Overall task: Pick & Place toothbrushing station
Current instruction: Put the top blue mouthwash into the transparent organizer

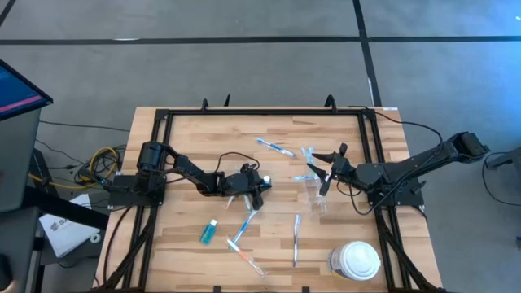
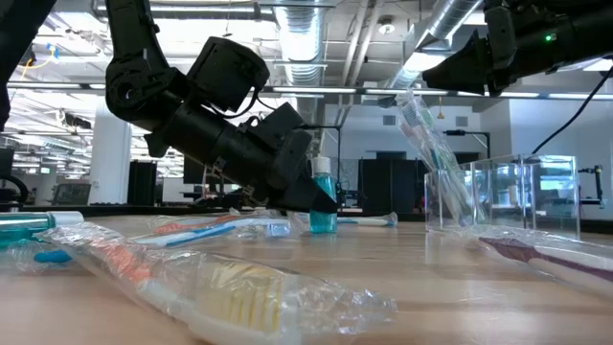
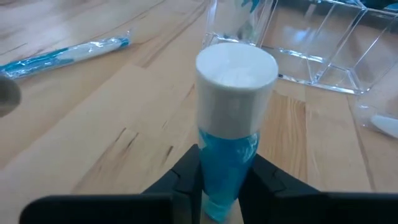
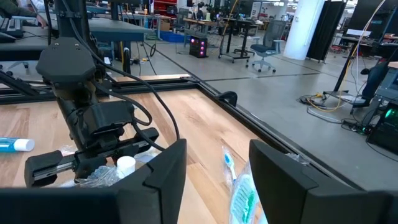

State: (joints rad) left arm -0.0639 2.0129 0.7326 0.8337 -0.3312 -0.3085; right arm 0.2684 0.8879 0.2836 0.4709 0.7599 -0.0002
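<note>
gripping teal tube (image 3: 227,155), left end effector (image 3: 225,186)

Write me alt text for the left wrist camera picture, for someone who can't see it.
The left gripper closes its two dark fingers around the lower end of a small teal tube with a white cap, standing upright on the wooden table. Beyond it lie a wrapped blue toothbrush and a clear plastic organizer.
</note>
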